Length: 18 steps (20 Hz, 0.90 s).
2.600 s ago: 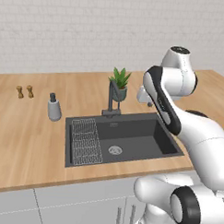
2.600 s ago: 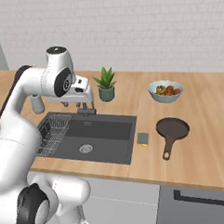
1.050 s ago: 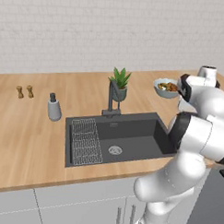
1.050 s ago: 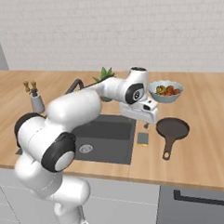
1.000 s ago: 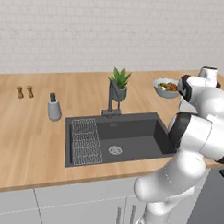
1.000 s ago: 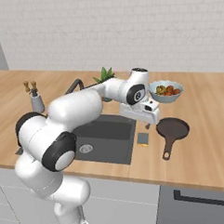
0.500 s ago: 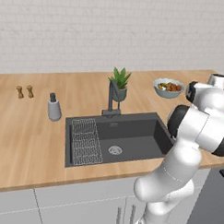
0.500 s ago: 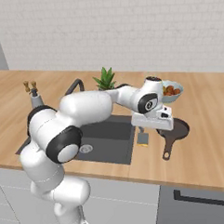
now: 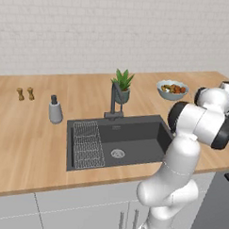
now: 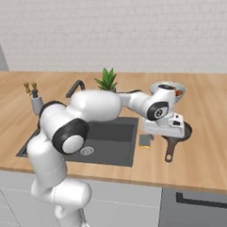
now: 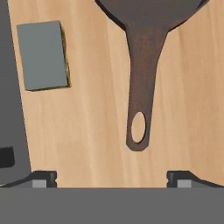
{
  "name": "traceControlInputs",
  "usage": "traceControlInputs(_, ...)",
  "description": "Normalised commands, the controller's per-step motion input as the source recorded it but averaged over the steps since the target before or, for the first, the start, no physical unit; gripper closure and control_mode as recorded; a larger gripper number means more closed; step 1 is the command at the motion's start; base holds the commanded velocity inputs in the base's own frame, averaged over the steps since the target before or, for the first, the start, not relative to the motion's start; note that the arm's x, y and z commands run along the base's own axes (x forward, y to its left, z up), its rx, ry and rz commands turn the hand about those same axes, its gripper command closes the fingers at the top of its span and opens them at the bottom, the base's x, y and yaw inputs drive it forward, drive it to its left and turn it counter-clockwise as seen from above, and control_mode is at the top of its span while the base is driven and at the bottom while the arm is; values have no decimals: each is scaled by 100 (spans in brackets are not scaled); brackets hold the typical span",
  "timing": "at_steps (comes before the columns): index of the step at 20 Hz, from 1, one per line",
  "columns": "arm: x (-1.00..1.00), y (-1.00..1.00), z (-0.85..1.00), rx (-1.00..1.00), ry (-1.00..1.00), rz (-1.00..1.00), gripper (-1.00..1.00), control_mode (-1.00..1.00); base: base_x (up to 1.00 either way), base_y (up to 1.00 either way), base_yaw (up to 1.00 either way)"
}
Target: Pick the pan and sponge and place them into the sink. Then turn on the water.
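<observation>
Pan (image 11: 142, 52) flat on a pale wood counter (image 9: 30, 131), to the right of the sink (image 9: 129, 138), long handle with its hanging hole pointing toward the counter's front edge. Beside it, one sponge (image 11: 43, 54), grey-green face up, lying between pan handle and sink edge, apart from both. Behind, white brick wall; below, grey cabinet fronts.

Counted on the counter: one pan, one sponge, one bowl of food (image 9: 172, 89), one potted plant (image 9: 122, 83), one grey dispenser bottle (image 9: 55, 110), two small wooden shakers (image 9: 25, 93). One dark faucet (image 9: 114, 100) at the sink's back rim, one ribbed rack (image 9: 88, 144) in the basin's left part, one round drain (image 9: 117, 153).

Gripper (image 11: 111, 177) spread wide, hovering directly above the pan handle, fingertips (image 11: 43, 177) straddling its end without touching, holding nothing.

Compared with half a second ago: arm reaching further right over the counter, hand lower and now squarely over the handle. Pan, sponge and bowl unmoved.
</observation>
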Motion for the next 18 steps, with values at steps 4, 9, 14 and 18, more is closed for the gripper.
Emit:
traceControlInputs(4,15,-27,-31,0,2,0,-100,-100,0,0,0)
traceControlInputs(9,33,-18,-29,0,6,-1,-100,-100,0,0,0)
traceControlInputs(14,28,-14,-33,0,2,-1,-100,-100,0,0,0)
traceControlInputs(18,23,-19,-31,1,3,0,-100,-100,0,0,0)
